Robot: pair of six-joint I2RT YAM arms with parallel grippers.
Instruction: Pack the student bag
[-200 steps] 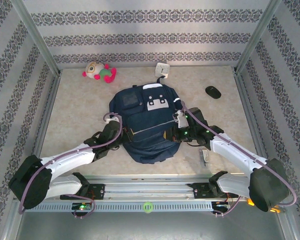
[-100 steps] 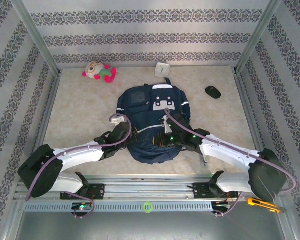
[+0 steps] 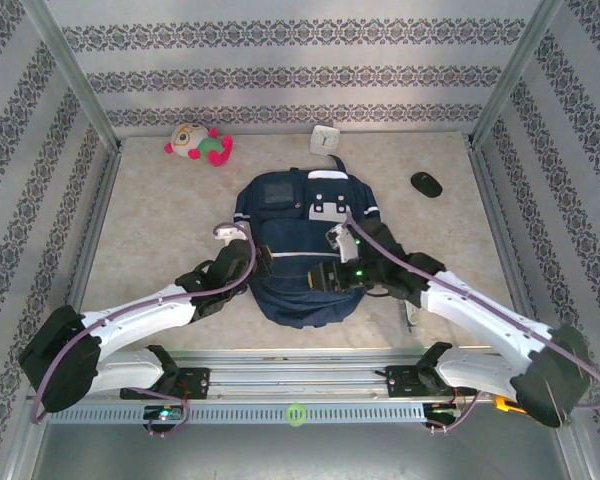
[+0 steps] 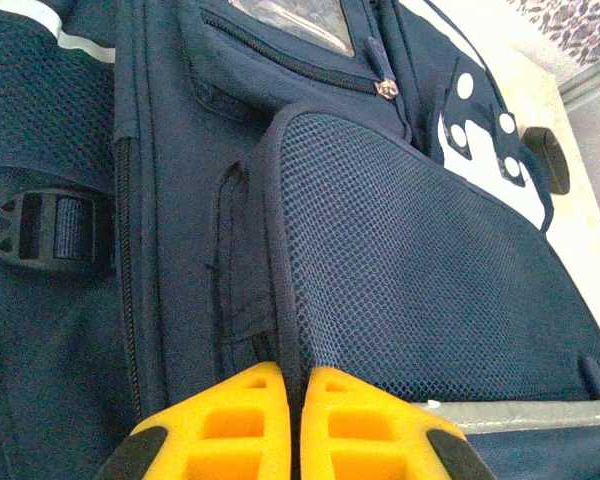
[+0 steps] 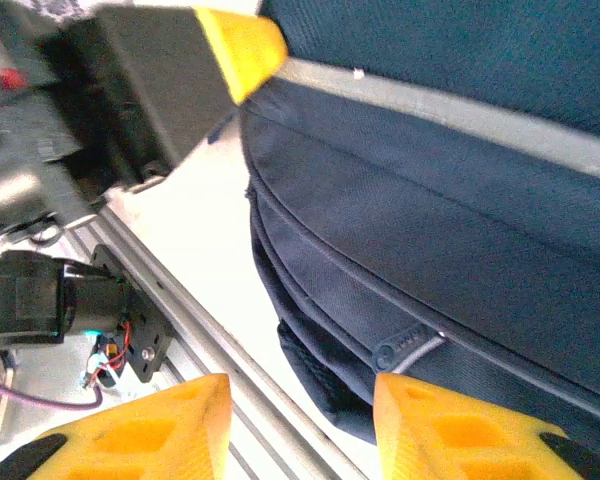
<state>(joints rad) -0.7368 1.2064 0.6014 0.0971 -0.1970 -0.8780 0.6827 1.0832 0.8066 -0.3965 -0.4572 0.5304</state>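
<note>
Over bag [image 3: 280, 215]: L arm [image 3: 150, 305], R arm [image 3: 480, 310] ext'd

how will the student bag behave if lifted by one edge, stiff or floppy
The student bag is soft fabric lying flat, so it will probably sag and fold. Its mesh pocket looks textured, unlikely to slip. Pushed, it likely bunches rather than slides.

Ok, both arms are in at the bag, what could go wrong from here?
1. The left gripper looks shut on just the thin rim of the mesh pocket on the student bag. A pull could slip off, or drag the whole bag instead of opening anything.
2. The right gripper stands open by the bag's lower edge, and the left gripper's finger is close above it. The two could collide.
</note>
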